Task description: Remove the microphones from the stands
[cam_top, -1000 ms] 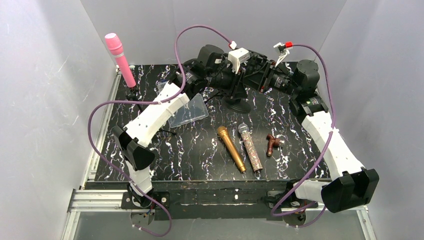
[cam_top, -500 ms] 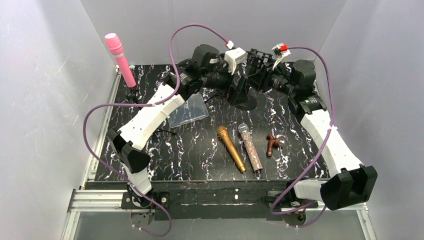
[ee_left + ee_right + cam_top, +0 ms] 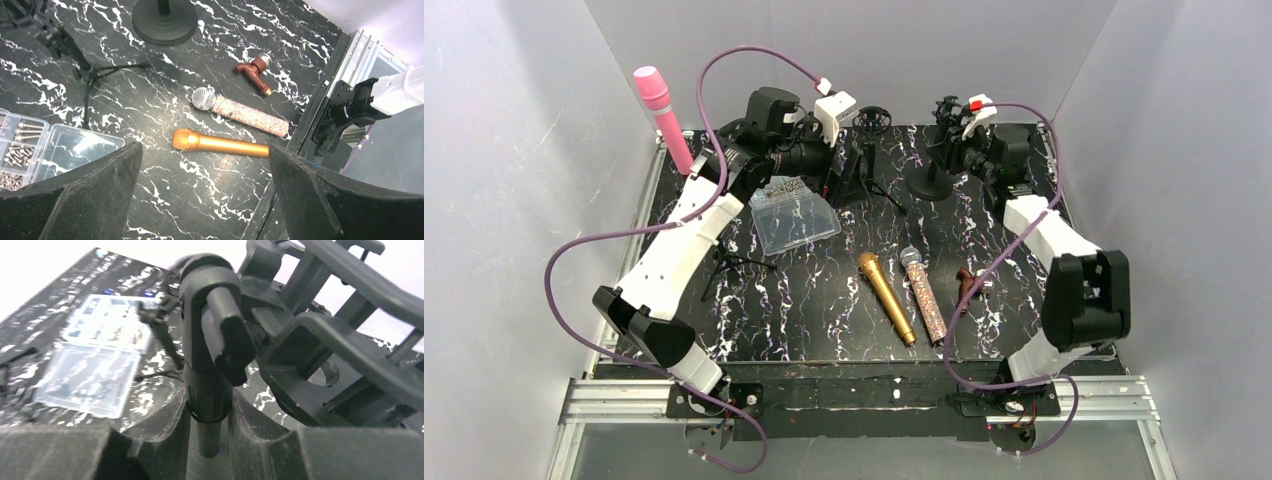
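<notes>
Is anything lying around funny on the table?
Nothing looks spilled or broken. The gold microphone and the glittery microphone lie flat on the table, not in stands. The pink microphone stands tilted at the far left corner. The right gripper clamps the black stand.

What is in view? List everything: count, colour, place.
pink mic: 1, pink, standing far left.
gold mic: 1, gold, lying near centre.
glitter mic: 1, silver head, speckled body, beside gold mic.
tap-shaped piece: 1, brown, right of glitter mic.
box: 1, clear, screws inside, left of centre.
tripod: 1, black, far centre.
round stand: 1, black, far right.
legs: 1 set, black, by left arm; kind unclear.
table: 1, black marble, under all.
left gripper: 1, black, open, above the table.
right gripper: 1, black, shut on round stand's pole.
</notes>
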Controlling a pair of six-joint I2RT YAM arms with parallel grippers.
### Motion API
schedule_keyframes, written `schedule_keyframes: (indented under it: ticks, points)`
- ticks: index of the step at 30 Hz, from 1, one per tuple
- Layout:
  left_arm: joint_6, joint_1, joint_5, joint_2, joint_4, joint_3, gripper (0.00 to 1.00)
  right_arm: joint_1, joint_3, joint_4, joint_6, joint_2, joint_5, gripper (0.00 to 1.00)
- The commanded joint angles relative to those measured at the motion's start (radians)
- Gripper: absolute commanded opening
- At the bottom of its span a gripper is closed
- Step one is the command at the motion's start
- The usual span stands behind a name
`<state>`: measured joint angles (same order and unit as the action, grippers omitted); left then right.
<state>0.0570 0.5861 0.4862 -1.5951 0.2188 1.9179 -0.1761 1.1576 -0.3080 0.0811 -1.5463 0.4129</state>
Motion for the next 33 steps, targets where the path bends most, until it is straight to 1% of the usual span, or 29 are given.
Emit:
schedule_keyframes:
  ticks: [1,6,12,15,28,33]
  points:
    - [0.024,-0.019,0.015,0.053,0.048,-0.040,0.98,0.006,-0.004,-0.297,-0.060,-0.093,-0.089,0.01]
    - [0.007,-0.028,0.025,0.049,0.045,-0.042,0.98,0.006,0.019,-0.390,-0.138,-0.230,-0.172,0.01]
    - [-0.010,-0.030,0.044,0.029,0.034,-0.029,0.98,0.008,0.061,-0.401,-0.229,-0.327,-0.182,0.01]
    - [-0.015,-0.030,0.045,0.019,0.031,-0.020,0.98,0.007,0.063,-0.412,-0.247,-0.360,-0.177,0.01]
    - [-0.035,-0.034,0.046,0.021,0.022,-0.016,0.98,0.008,0.055,-0.425,-0.209,-0.408,-0.194,0.01]
    - [-0.040,-0.034,0.053,0.022,0.017,-0.020,0.98,0.007,-0.016,-0.471,-0.228,-0.397,-0.215,0.01]
